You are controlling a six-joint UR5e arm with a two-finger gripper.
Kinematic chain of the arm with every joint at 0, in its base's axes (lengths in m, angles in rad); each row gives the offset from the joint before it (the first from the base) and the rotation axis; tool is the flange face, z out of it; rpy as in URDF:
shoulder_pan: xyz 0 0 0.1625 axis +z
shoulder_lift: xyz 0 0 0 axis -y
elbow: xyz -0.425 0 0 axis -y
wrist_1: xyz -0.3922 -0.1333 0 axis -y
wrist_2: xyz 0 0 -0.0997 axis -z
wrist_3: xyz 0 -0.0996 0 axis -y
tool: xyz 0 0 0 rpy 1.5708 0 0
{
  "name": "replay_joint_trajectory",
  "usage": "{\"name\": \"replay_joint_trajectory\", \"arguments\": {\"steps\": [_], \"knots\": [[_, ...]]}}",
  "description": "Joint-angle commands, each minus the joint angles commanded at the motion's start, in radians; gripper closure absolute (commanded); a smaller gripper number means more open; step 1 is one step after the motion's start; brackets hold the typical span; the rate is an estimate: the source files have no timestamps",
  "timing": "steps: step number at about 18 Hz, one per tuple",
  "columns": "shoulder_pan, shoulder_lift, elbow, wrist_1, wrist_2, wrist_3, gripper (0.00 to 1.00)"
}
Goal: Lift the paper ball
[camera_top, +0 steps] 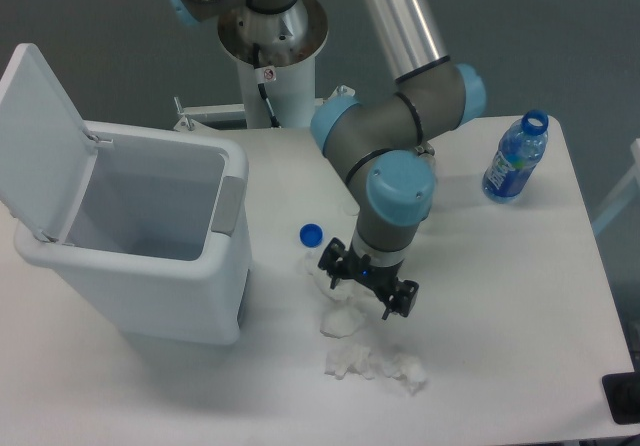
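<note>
A crumpled white paper ball (342, 318) lies on the white table (500, 296), near the front middle. A second, larger wad of crumpled white paper (376, 364) lies just in front of it. My gripper (364, 296) points down, right over the far edge of the nearer paper ball. Its two black fingers (333, 264) stand apart, so it is open and holds nothing. Whether the fingertips touch the paper cannot be told.
A white bin (140, 236) with its lid raised stands at the left. A blue bottle cap (311, 234) lies just left of the gripper. A blue water bottle (515, 158) stands at the back right. The arm's base (272, 36) is at the back.
</note>
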Motion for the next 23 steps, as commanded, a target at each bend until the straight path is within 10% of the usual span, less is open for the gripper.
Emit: {"name": "replay_joint_trajectory", "arguments": {"steps": [13, 23], "knots": [[-0.051, -0.057, 0.003, 0.034, 0.071, -0.092, 0.28], [-0.049, -0.052, 0.012, 0.034, 0.072, -0.086, 0.97]]}}
